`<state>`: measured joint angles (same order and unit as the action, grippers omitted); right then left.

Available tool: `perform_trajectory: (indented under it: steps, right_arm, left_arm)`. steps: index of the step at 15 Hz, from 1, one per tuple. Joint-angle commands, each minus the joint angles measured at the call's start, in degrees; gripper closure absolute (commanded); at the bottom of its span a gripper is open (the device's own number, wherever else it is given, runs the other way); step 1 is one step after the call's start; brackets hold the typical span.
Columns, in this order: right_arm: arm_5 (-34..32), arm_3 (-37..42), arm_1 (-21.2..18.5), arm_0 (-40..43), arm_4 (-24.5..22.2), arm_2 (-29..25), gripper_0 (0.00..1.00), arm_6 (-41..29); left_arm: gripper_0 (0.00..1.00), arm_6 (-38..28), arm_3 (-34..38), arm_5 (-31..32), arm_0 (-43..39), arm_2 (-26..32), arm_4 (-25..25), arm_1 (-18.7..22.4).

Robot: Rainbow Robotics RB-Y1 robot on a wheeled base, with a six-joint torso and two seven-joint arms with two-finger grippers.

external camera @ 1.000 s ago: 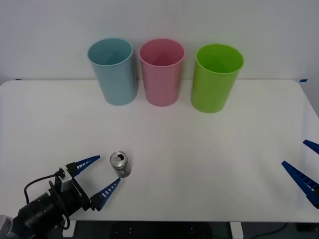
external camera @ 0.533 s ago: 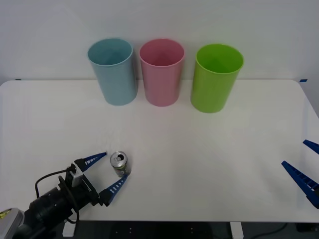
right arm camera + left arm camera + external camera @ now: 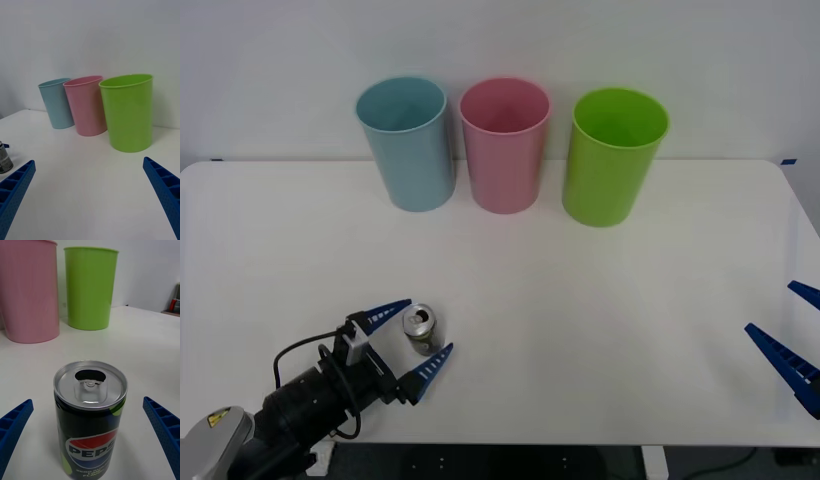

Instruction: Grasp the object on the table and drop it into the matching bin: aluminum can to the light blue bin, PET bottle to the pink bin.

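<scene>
A small aluminum can [image 3: 420,328] with a silver pull-tab top stands upright near the front left of the white table [image 3: 580,300]. In the left wrist view the can [image 3: 90,416] is close, dark with green patches and a Pepsi logo. My left gripper [image 3: 416,338] is open, one blue finger on each side of the can, neither touching it. The light blue bin [image 3: 407,142] and the pink bin [image 3: 503,143] stand side by side at the table's far edge. My right gripper [image 3: 790,335] waits open at the right edge.
A lime green bin [image 3: 612,155] stands to the right of the pink one at the back. From the right wrist view the three bins [image 3: 92,105] line up, with the can [image 3: 4,157] far off on the bare tabletop.
My left gripper has slid forward and to the right, so its open fingers now straddle the can. The can and the right arm have stayed put.
</scene>
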<state>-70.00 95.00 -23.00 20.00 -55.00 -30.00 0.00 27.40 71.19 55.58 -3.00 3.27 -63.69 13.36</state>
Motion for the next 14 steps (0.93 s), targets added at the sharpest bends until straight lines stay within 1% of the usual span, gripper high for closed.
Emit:
perform_trajectory:
  steps: [1, 8, 9, 10, 11, 14]
  right_arm:
    - [0.00, 0.00, 0.00, 0.00, 0.00, 0.00, 0.00, 0.00]
    - [0.00, 0.00, 0.00, 0.00, 0.00, 0.00, 0.00, 0.00]
    - [0.00, 0.00, 0.00, 0.00, 0.00, 0.00, 0.00, 0.00]
    - [0.00, 0.00, 0.00, 0.00, 0.00, 0.00, 0.00, 0.00]
    - [0.00, 0.00, 0.00, 0.00, 0.00, 0.00, 0.00, 0.00]
    - [0.00, 0.00, 0.00, 0.00, 0.00, 0.00, 0.00, 0.00]
  left_arm:
    - [0.00, 0.02, 0.00, -0.73, 0.28, -0.37, -0.03, -0.44]
    - [0.00, 0.11, 0.09, -0.82, 0.37, -0.54, -0.38, -0.70]
    - [0.67, 0.11, 0.00, -0.82, 0.37, -0.37, -0.38, -0.70]
    - [0.91, 0.19, 0.09, -0.82, 0.37, -0.54, -0.38, -0.70]
    - [0.99, 0.19, 0.09, -0.82, 0.37, -0.37, -0.47, -0.70]
    - [1.00, 0.11, 0.09, -0.82, 0.37, -0.37, -0.47, -0.70]
